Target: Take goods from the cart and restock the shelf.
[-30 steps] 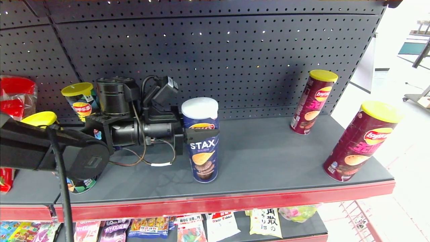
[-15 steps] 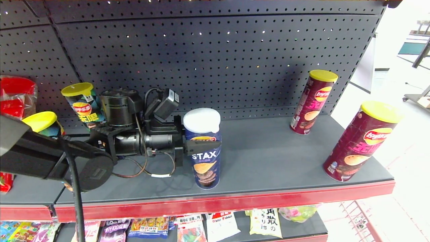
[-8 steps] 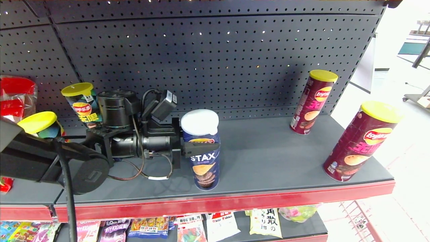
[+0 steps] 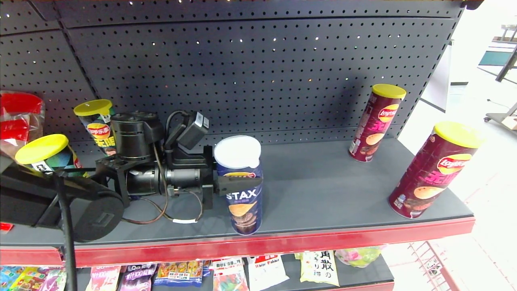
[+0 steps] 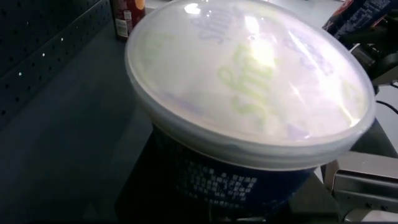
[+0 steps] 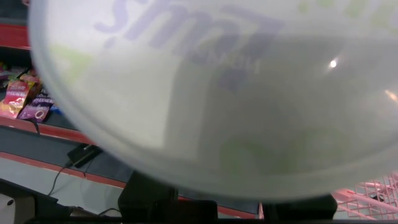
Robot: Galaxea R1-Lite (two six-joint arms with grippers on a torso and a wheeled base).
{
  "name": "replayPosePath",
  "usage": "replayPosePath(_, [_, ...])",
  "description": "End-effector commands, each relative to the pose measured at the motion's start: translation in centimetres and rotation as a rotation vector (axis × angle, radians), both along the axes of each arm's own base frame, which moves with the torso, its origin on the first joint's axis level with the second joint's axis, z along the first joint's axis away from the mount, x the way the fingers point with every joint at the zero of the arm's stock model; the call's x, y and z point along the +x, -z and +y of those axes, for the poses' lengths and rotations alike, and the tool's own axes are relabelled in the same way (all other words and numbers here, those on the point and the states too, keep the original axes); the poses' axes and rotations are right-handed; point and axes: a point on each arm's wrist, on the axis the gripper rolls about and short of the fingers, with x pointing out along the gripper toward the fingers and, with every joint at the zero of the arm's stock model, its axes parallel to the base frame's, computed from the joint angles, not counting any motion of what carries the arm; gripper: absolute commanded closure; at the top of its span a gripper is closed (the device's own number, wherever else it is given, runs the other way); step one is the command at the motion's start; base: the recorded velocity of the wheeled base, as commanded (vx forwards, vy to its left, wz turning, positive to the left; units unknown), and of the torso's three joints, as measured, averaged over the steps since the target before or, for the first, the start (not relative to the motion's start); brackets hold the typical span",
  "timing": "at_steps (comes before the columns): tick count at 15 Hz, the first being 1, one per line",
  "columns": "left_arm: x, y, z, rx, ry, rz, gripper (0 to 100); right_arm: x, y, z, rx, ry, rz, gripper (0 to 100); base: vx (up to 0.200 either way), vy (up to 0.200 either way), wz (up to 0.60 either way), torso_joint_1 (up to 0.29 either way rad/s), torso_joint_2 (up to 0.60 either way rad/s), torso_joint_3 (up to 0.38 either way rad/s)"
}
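Our left gripper (image 4: pixel 241 181) is clenched on the blue can (image 4: pixel 243 204). One finger (image 4: pixel 238 182) lies across the can's front just under its white lid (image 4: pixel 237 151), and the other is hidden behind the can. We hold the can upright, long axis vertical, lid up, label facing out toward the aisle. Its base is low over the shelf (image 4: pixel 323 190), close to the red front edge (image 4: pixel 282 242); we cannot tell whether it rests on the board or sits just above it. In the left wrist view the same lid (image 5: pixel 249 81) sits directly below the camera. Our left arm (image 4: pixel 60 190) comes in from the left, with the forearm about level over the shelf, the wrist horizontal and the gripper pointing to our right. In the right wrist view a translucent lid (image 6: pixel 211 87) is close against the lens, and we cannot tell the state of our right gripper (image 6: pixel 239 211). We count one blue can on the shelf and two yellow-lidded cans behind the arm on the left (image 4: pixel 97 123) (image 4: pixel 46 155). Two maroon cans with yellow lids stand well apart from the blue can on the right, one near the pegboard (image 4: pixel 377 123) and one at the front corner (image 4: pixel 434 171). A red-topped pack (image 4: pixel 18 117) sits at the far left, snack bags (image 4: pixel 266 270) line the shelf below, and pink wire (image 4: pixel 428 262) shows at the lower right.
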Motion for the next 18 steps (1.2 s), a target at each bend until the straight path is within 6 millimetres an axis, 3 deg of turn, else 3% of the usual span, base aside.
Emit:
replayPosePath(1, [-0.1,-0.1,0.0,0.000,0.000,0.000,100,0.0,0.0,0.0,-0.001,0.001,0.001,100,0.000,0.000,0.00,0.000,0.00,0.000])
replayPosePath(3, [-0.2,0.1,0.1,0.002,0.000,0.004,100,0.0,0.0,0.0,-0.001,-0.002,0.001,100,0.000,0.000,0.00,0.000,0.00,0.000])
replayPosePath(4, [-0.2,0.2,0.1,0.004,0.002,0.007,0,0.0,0.0,0.0,-0.001,-0.002,0.001,100,0.000,0.000,0.00,0.000,0.00,0.000])
replayPosePath(11, [-1.1,0.6,0.8,0.016,-0.014,0.030,0,0.0,0.0,0.0,-0.002,0.001,0.001,100,0.000,0.000,0.00,0.000,0.00,0.000])
replayPosePath(18, [-4.7,-0.7,6.7,0.004,-0.171,0.026,0,0.0,0.0,0.0,-0.002,-0.002,0.001,100,0.000,0.000,0.00,0.000,0.00,0.000])
